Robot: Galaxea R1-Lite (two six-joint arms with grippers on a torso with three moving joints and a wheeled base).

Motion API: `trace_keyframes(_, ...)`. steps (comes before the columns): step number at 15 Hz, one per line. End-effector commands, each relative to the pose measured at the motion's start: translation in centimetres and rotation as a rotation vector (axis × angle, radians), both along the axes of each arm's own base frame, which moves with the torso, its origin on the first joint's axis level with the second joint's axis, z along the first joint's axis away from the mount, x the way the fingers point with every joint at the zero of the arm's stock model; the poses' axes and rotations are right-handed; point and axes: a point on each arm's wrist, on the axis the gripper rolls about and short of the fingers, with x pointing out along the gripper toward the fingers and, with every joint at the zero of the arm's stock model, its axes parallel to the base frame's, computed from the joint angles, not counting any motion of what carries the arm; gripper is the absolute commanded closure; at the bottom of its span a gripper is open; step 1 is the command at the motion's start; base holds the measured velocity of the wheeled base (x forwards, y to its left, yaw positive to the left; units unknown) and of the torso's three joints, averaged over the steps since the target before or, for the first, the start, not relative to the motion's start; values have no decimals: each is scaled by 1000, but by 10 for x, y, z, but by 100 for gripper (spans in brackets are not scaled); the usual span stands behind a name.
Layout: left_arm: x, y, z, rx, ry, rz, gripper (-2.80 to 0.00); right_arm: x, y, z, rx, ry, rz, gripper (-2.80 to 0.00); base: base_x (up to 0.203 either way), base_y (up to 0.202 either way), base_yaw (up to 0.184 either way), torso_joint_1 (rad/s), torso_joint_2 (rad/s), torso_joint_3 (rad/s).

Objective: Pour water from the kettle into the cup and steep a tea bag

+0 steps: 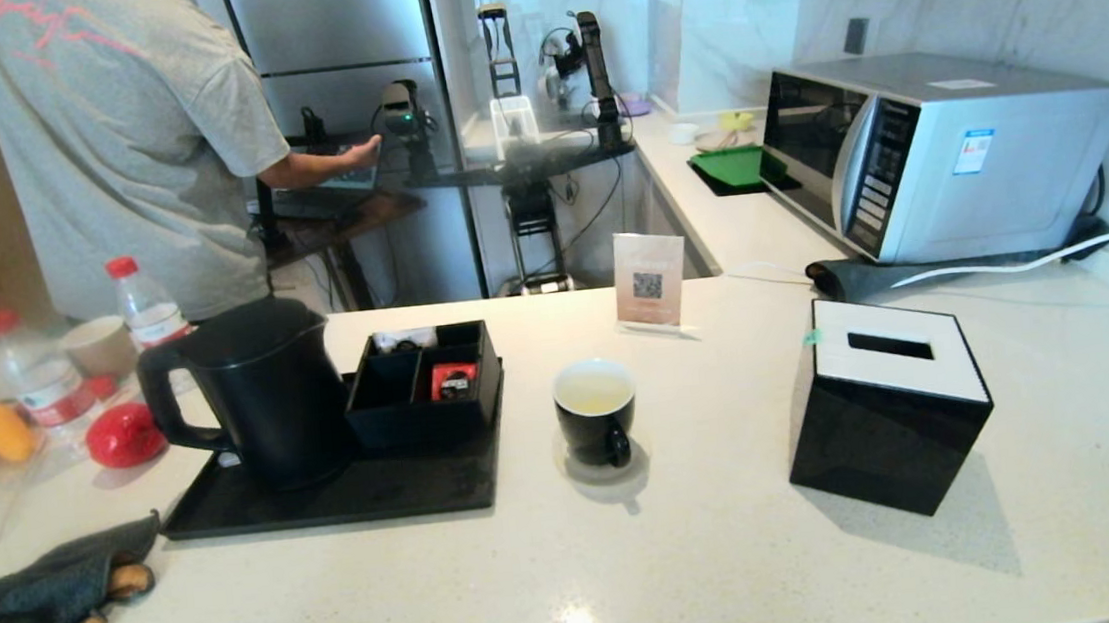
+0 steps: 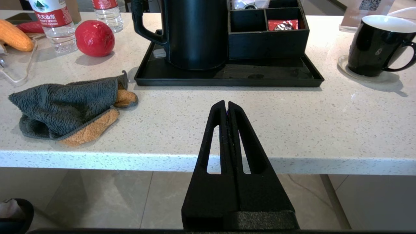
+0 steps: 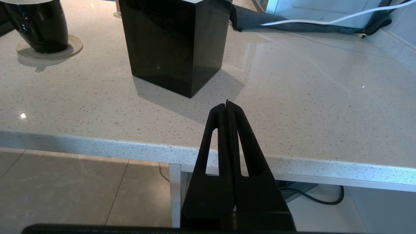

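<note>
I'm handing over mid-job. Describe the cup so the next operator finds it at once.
Start at the black tray holding the kettle on the white counter. Between that tray and the black tissue box stands the cup on a clear coaster. It is the only glossy black mug with a white inside and pale liquid, its ear handle facing the counter's front edge.

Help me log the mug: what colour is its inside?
White inside the cup, clearest in the head view.

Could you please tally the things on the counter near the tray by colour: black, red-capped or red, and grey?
Black: 4: kettle, cup, organiser box, tissue box
Red: 3: two capped bottles, round red object
Grey: 1: cloth
Total: 8
</note>
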Motion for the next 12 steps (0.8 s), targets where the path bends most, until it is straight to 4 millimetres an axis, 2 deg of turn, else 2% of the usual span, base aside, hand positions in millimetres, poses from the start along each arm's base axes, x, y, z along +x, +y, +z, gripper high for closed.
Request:
trace_keyframes(1, 0, 0, 0, 0, 0, 1, 0, 0, 0, 0, -1, 2, 0, 0, 0, 0, 0, 0, 0, 0)
trace_keyframes(12, 0, 0, 0, 0, 0, 1, 0, 0, 0, 0, 0, 2, -18, 0, 0, 0, 0, 0, 0, 0)
